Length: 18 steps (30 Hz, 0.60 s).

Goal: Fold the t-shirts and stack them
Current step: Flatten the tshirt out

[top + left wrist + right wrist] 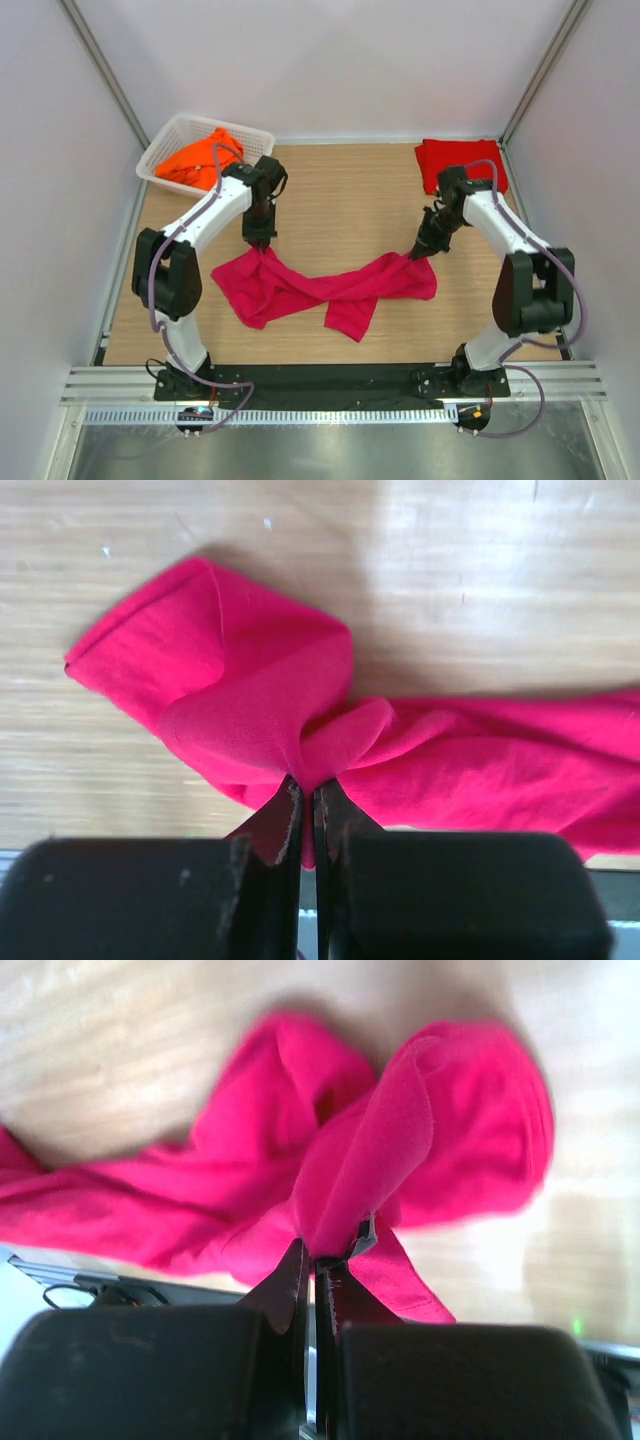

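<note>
Tension looks the aim: left tool [261, 246] & right tool [417, 253] each clamped on an end of magenta-pink shirt [330, 285], strung across surface [340, 190] btwn arms, prob. to spread it flat for folding; red shirt [455, 163] sits folded far right.

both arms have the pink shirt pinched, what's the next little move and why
Probably open the right jaws and let go of that end. The left jaws and right jaws are each shut on an end of the pink shirt, yet the cloth between lies twisted and bunched on the table. It still has to be spread flat for folding.
</note>
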Each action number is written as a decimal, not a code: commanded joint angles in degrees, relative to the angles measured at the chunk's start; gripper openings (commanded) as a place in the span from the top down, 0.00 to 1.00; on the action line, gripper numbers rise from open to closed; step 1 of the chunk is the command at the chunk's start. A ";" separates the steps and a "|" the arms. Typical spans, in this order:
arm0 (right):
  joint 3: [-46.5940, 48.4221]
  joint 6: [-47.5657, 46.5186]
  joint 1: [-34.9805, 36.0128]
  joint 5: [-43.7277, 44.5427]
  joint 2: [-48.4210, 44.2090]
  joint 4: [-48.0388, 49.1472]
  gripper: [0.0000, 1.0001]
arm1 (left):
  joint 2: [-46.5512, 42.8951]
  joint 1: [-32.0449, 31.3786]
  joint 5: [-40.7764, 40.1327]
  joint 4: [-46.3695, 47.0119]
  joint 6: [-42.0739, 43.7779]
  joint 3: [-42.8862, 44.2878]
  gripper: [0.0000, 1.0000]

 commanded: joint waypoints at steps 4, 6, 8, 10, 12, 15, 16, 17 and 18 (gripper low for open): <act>12.78 -0.27 0.06 -7.24 14.53 8.02 0.97 | 4.97 2.58 -2.76 -3.31 1.36 11.29 0.92; 16.64 2.89 0.06 -12.62 18.48 9.95 0.91 | 5.07 3.10 -3.29 -4.28 1.45 12.98 0.84; 19.19 4.48 0.15 -14.93 19.47 11.01 0.75 | 4.28 3.02 -3.73 -4.54 1.36 13.77 0.72; 20.70 3.61 -0.11 -13.62 19.21 10.06 0.64 | 3.23 3.02 -4.08 -4.89 1.10 13.69 0.67; 22.36 0.29 -0.29 -10.46 18.42 6.46 0.57 | 2.17 3.02 -3.38 -4.46 0.57 12.11 0.62; 20.71 -3.14 -0.73 -5.45 15.19 3.64 0.49 | -1.43 3.02 -2.59 -3.41 -0.57 8.69 0.60; 19.57 -3.68 -0.82 -4.39 14.21 3.63 0.49 | -2.48 3.11 -1.28 -2.36 -0.66 7.63 0.60; 17.13 -4.30 -0.90 -2.38 13.24 3.90 0.48 | -4.67 3.11 -0.48 -1.91 -1.10 5.45 0.60; 15.88 -4.65 -0.90 -1.75 12.45 4.25 0.48 | -5.82 3.11 0.22 -1.38 -1.71 4.30 0.60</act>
